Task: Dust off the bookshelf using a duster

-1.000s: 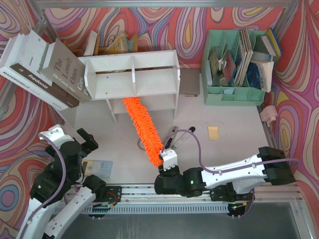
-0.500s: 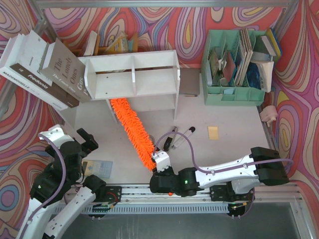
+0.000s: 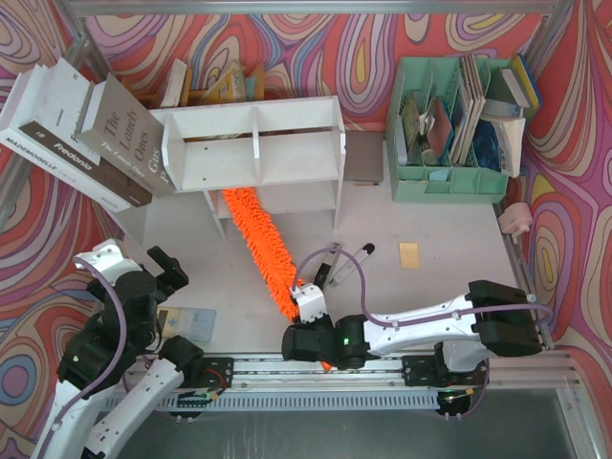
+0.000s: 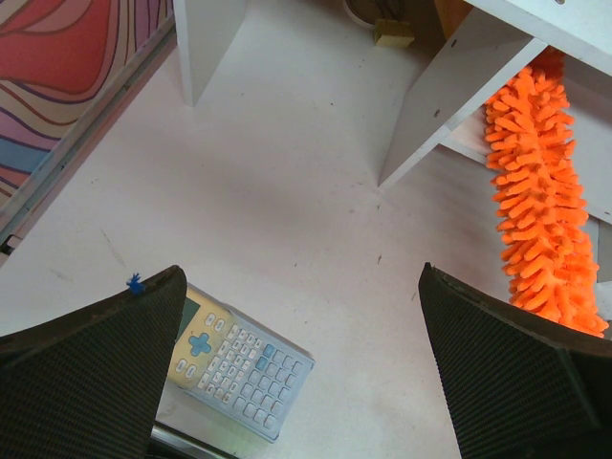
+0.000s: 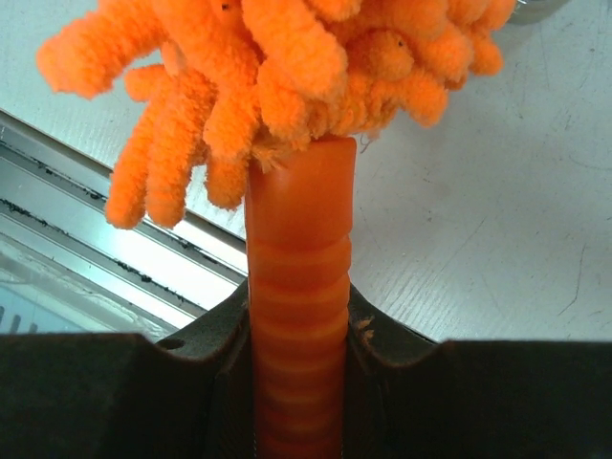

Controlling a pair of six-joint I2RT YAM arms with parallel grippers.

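duster (image 3: 258, 239) clamped in right gripper (image 5: 298, 382), tip ahead inside bookshelf (image 3: 253, 120) lower-left bay; other bays judged undusted. left gripper (image 4: 306, 373) spread wide, empty.

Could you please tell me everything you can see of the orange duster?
The duster is a long, bushy wand of bright orange chenille with fluffy strands all round. Its ribbed orange plastic handle is clamped in the shut right claw. It slants from the claw away and to the left to the white bookshelf, where its far end goes under the upper board, left of the divider. Whether it presses on the lower shelf cannot be told.
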